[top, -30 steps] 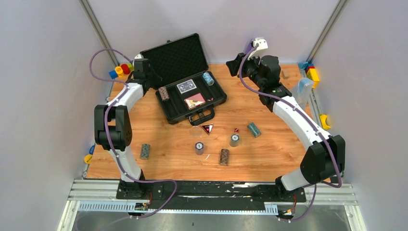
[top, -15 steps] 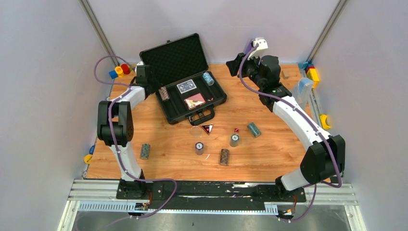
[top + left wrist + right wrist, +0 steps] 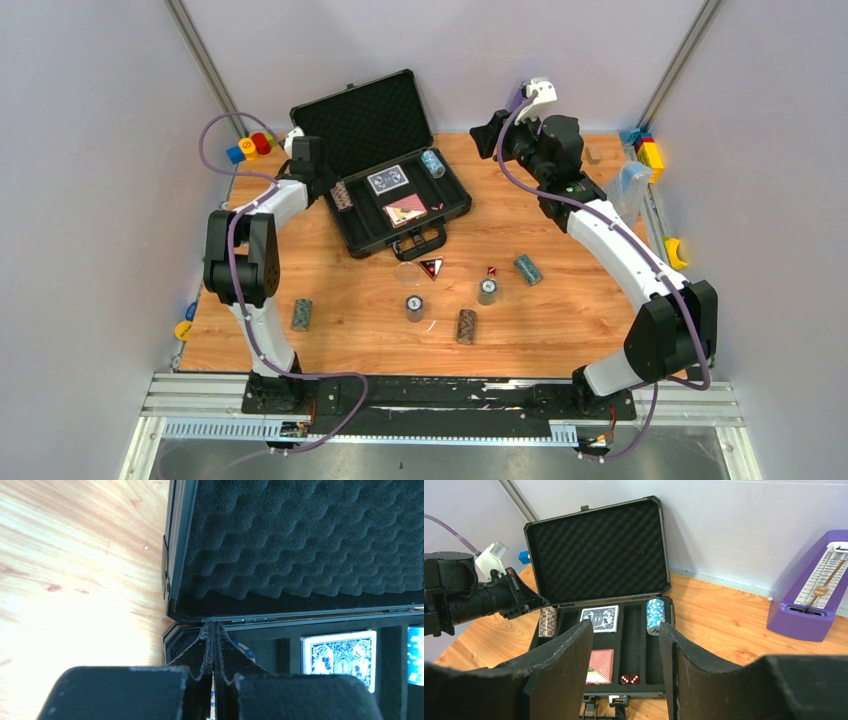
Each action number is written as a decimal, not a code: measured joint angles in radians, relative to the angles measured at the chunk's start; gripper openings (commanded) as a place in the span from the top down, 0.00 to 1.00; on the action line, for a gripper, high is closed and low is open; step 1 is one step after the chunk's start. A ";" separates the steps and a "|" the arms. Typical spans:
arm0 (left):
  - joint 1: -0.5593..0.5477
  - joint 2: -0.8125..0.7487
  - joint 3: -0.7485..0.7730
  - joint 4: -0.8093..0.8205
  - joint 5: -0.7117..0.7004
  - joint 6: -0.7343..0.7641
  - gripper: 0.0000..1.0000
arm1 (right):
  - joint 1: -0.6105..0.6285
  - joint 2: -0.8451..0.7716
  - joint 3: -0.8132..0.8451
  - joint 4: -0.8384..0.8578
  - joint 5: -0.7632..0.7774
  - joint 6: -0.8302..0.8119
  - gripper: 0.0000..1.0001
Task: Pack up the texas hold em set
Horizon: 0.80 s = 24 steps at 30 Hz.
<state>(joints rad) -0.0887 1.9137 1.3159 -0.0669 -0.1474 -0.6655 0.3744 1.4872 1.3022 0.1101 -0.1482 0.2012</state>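
The black case [image 3: 452,208] lies open at the back of the table, its foam lid [image 3: 599,550] upright. Inside are a blue deck [image 3: 599,618], a red deck [image 3: 600,666], a light-blue chip stack [image 3: 655,616], a brown chip stack [image 3: 547,622] and two red dice [image 3: 630,679]. My left gripper [image 3: 214,627] is shut on nothing and hovers over the brown stack at the case's left end. My right gripper [image 3: 624,630] hangs open and empty, right of the case. On the table lie the triangular button [image 3: 431,267], a red die [image 3: 491,271] and several chip stacks [image 3: 466,326].
A purple metronome stands at the back right near the wall. Colourful toy blocks sit at the back left corner [image 3: 250,147] and along the right edge [image 3: 648,150]. One chip stack [image 3: 301,314] lies close to the left arm's base.
My left gripper's fingers have closed, and the arm has moved down at the case's left end. The right arm has not moved.
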 measured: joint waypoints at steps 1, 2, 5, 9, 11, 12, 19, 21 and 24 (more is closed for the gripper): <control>-0.005 -0.005 0.000 -0.011 -0.014 0.003 1.00 | 0.000 0.000 0.000 0.000 0.000 0.000 0.47; -0.006 -0.007 0.000 -0.014 -0.018 0.004 1.00 | 0.000 0.000 0.000 0.000 0.000 0.000 0.47; -0.018 -0.018 0.000 -0.048 -0.037 0.013 1.00 | 0.000 0.000 0.000 0.000 0.000 0.000 0.47; -0.019 -0.018 0.000 -0.076 -0.031 0.015 1.00 | 0.000 0.000 0.000 0.000 -0.001 0.000 0.47; -0.019 -0.018 0.001 -0.092 -0.030 0.015 1.00 | 0.000 0.000 0.000 0.000 -0.002 0.000 0.47; -0.019 -0.018 0.002 -0.101 -0.031 0.015 0.99 | 0.000 0.000 0.000 0.000 -0.002 0.000 0.47; -0.022 -0.026 0.001 -0.132 -0.040 0.034 0.76 | 0.000 0.000 0.000 0.000 -0.003 0.000 0.47; -0.023 -0.034 0.002 -0.141 -0.039 0.053 0.66 | 0.000 0.000 0.000 0.000 -0.003 0.000 0.47; -0.027 -0.061 0.002 -0.166 -0.037 0.092 0.36 | 0.000 0.000 0.000 0.000 -0.003 0.000 0.46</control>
<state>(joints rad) -0.1162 1.8523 1.3174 -0.2333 -0.1844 -0.5732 0.3744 1.4868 1.3022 0.1097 -0.1513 0.2012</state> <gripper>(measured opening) 0.430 0.532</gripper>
